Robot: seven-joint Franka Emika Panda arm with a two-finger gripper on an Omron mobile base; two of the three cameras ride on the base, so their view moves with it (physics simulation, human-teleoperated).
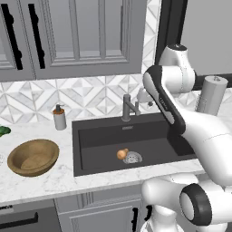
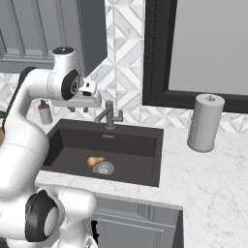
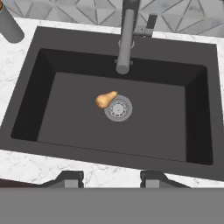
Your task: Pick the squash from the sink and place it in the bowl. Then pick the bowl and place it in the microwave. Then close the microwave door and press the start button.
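The small orange-tan squash (image 1: pixel 121 154) (image 2: pixel 95 161) (image 3: pixel 104 99) lies on the floor of the dark sink (image 1: pixel 104 136) (image 2: pixel 131 145) (image 3: pixel 157 127), touching the left side of the round steel drain (image 3: pixel 119 108). The wooden bowl (image 1: pixel 31 156) sits empty on the marble counter left of the sink. My gripper (image 2: pixel 79 109) (image 3: pixel 111 178) hangs high above the sink's front edge and points down into the basin. Its fingertips (image 3: pixel 70 177) stand apart with nothing between them, so it is open. The microwave and its door are out of view.
The grey faucet (image 1: pixel 129 108) (image 2: pixel 109 115) (image 3: pixel 127 39) rises at the sink's back edge, well away from my hand. A soap dispenser (image 1: pixel 59 118) stands back left. A grey cylinder (image 1: pixel 210 95) (image 2: pixel 206 123) stands on the counter to the right. Grey cabinets hang above.
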